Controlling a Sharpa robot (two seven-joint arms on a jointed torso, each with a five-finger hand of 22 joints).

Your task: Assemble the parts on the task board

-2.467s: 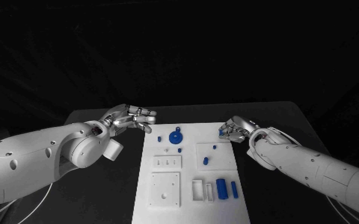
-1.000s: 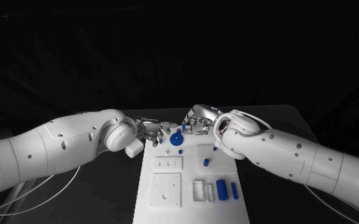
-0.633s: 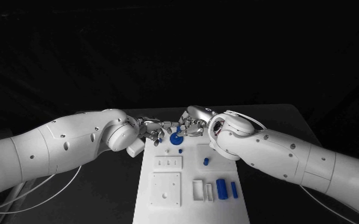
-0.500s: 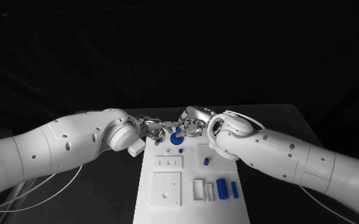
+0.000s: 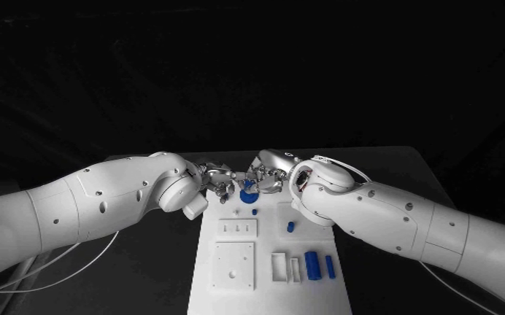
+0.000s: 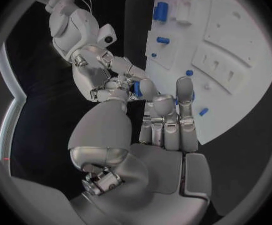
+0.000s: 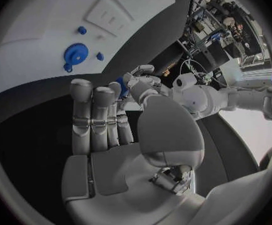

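The left hand [image 5: 218, 180] and right hand [image 5: 269, 174] meet fingertip to fingertip over the white task board [image 5: 316, 289], together pinching a small blue peg [image 6: 137, 88] between them; likely a handover, needing one hand to let go

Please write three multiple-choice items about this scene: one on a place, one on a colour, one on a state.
1. Where do the left hand and right hand meet? A over the board at its far end; B over its near end; C off the table.
2. The gear has which colour? A red; B blue; C green.
3. The two cylinders? A lying on the board; B held; C stacked.
Key: A, the hands meet beside the gear at the far end; B, it is blue; A, both lie flat, untouched.
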